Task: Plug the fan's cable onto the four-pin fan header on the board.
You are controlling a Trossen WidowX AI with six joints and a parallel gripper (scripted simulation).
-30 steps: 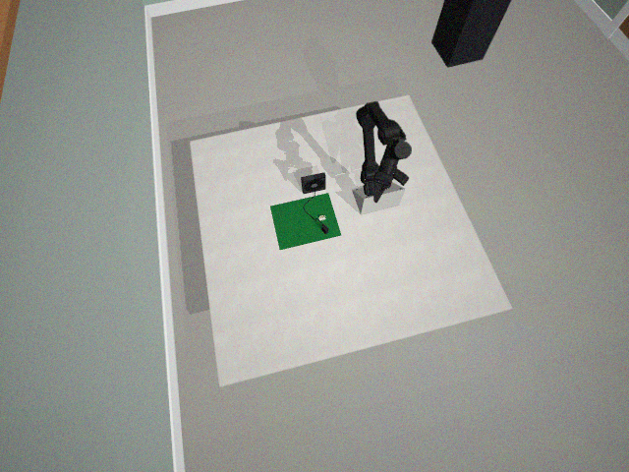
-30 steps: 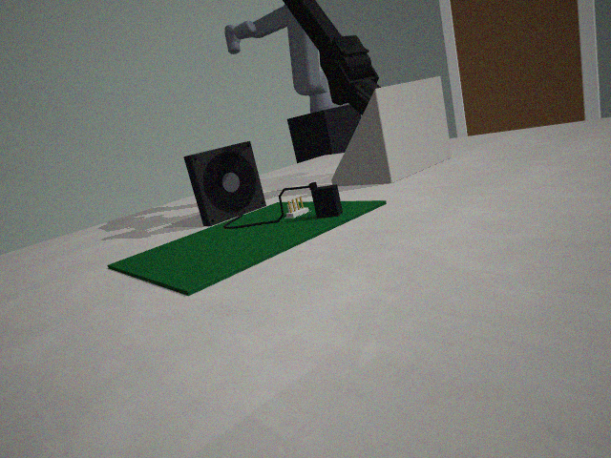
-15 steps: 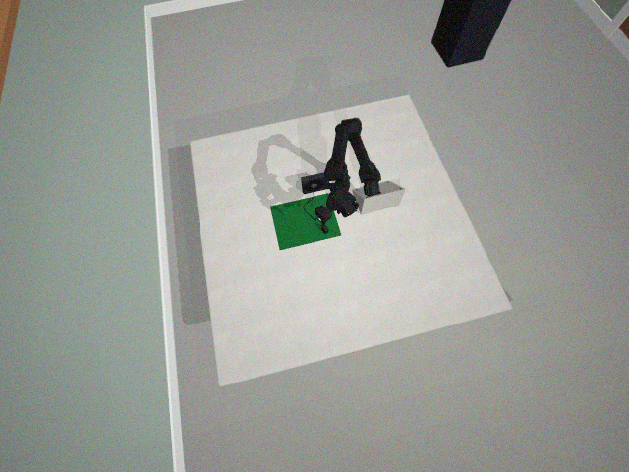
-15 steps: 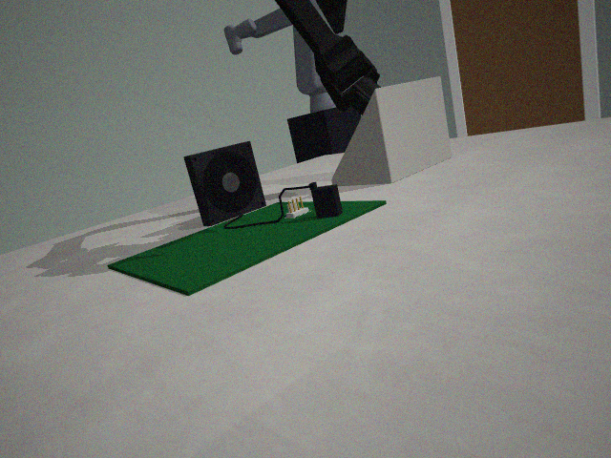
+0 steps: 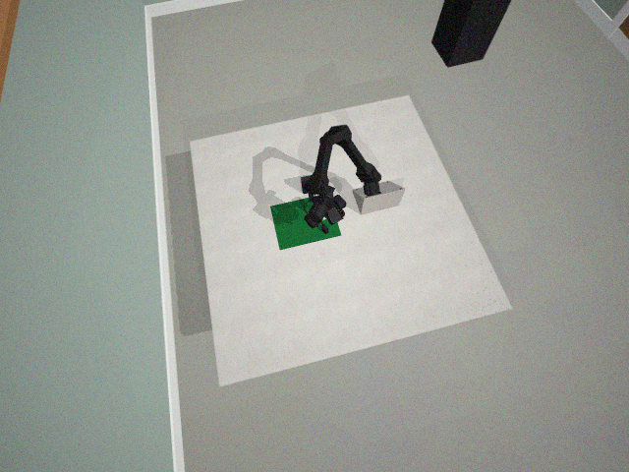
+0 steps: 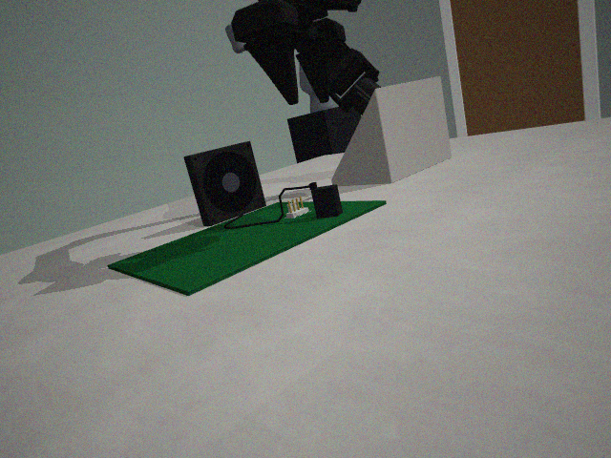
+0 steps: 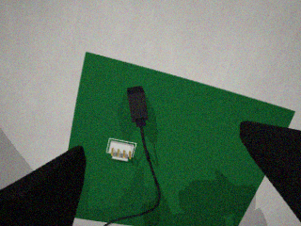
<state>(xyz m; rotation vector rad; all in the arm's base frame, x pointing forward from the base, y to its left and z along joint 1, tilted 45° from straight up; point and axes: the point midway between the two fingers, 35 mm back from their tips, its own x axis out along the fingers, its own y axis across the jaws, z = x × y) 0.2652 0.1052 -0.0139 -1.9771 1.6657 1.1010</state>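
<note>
The black plug [image 5: 324, 229] [image 6: 326, 200] [image 7: 137, 104] rests on the green board [image 5: 292, 237] [image 6: 197, 266] [image 7: 198, 108], beside the white four-pin header [image 6: 297, 213] [image 7: 121, 150] and not on it. Gold pins stand bare in the header. The thin black cable [image 6: 254, 223] [image 7: 149, 157] runs from the plug across the board toward the fan [image 6: 229, 182]. My gripper [image 6: 307, 103] [image 7: 164, 141] is wide open and empty, high above the board. In the wrist view the plug and header show between the fingers, farther down. In the top view the arm hides the header and fan.
The arm rises from a light grey wedge-shaped base [image 5: 381, 201] [image 6: 414, 130] to the right of the board. The fan stands upright at the board's back edge. A dark block [image 6: 310, 137] stands farther back behind the wedge.
</note>
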